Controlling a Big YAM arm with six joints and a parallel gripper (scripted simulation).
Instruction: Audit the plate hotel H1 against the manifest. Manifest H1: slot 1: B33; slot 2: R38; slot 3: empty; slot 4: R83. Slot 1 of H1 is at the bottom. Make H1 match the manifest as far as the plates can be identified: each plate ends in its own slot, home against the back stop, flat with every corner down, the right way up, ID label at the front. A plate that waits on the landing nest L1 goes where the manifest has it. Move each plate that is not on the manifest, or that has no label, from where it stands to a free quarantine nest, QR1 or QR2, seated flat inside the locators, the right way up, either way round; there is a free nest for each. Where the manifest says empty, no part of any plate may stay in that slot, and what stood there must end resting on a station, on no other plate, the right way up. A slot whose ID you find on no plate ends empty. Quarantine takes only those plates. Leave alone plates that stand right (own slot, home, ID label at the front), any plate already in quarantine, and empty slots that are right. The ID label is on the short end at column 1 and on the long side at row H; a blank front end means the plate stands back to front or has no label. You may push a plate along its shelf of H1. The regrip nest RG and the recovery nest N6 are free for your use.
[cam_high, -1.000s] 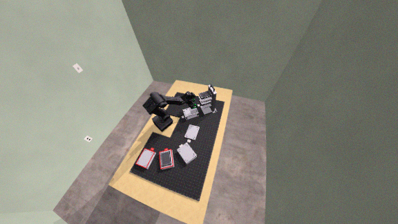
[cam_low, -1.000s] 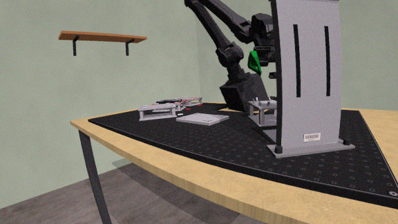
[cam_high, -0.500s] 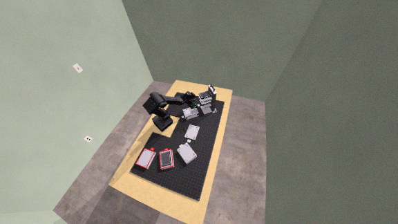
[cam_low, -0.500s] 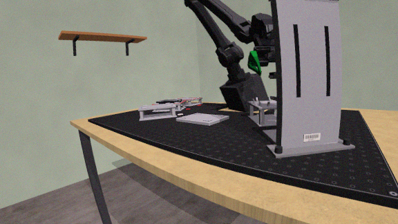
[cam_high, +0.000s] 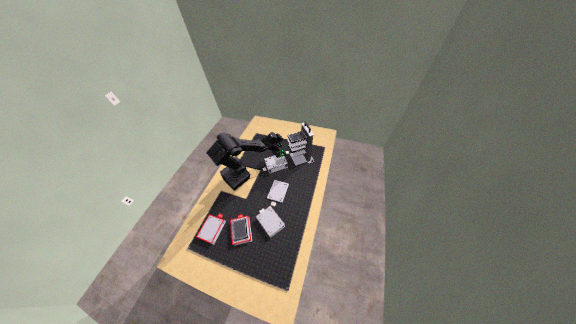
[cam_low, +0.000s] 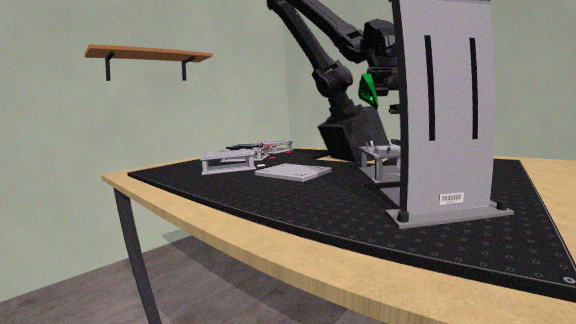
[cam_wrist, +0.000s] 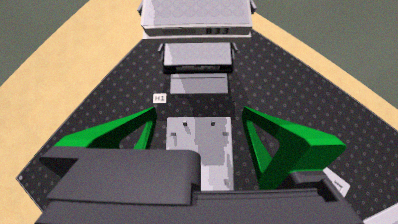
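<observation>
Green fingers of the claw (cam_wrist: 200, 135) stand spread as wide as they go with nothing between them, and the arm (cam_low: 320, 45) holds it up in front of plate hotel H1 (cam_wrist: 196, 31), looking down its open face. From where I stand this reads as the inspection step — reading labels rather than lifting anything. Ahead of the claw and nearest to it, a plate (cam_wrist: 196, 12) shows a front edge marked B33 (cam_wrist: 216, 31); farther below, a lower shelf (cam_wrist: 198, 54) and the hotel's base (cam_wrist: 199, 84) step away from it, and a small H1 tag (cam_wrist: 159, 98) lies on the surface ahead and a little to the left. Directly beneath the claw is a grey nest (cam_wrist: 200, 137), seemingly without a plate, though the wrist body hides its near end. I can't say which slot the B33 plate occupies, nor read the other front edges. Next, I'd judge, the claw must shift height to bring the remaining fronts into view before choosing a plate — approaching level, fingers either side of the short end.
</observation>
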